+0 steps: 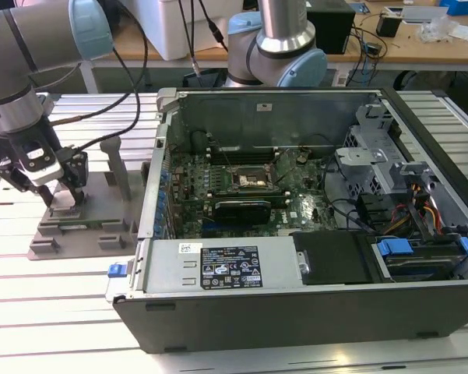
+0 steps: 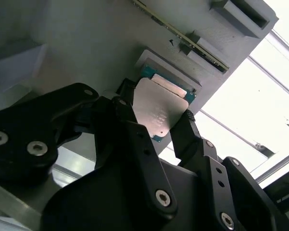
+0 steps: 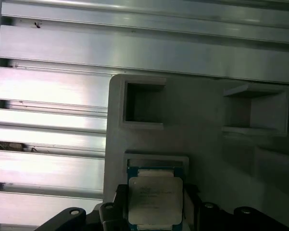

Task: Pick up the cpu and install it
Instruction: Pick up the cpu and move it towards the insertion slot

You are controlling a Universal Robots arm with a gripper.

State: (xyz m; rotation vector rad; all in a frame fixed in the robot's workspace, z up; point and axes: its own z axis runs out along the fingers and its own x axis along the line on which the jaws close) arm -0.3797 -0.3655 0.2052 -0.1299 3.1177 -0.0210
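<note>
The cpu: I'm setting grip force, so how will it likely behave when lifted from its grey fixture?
Probably rigid: the cpu is a flat chip with a metal lid, so it shouldn't flex. Likely slippery, as that lid looks smooth and shiny. Being thin and seated in a recess of the fixture tray, it may tilt or snag if lifted unevenly.

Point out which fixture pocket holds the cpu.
The shallow pocket at the gripper, holding the cpu; the two deeper square pockets are empty.
</note>
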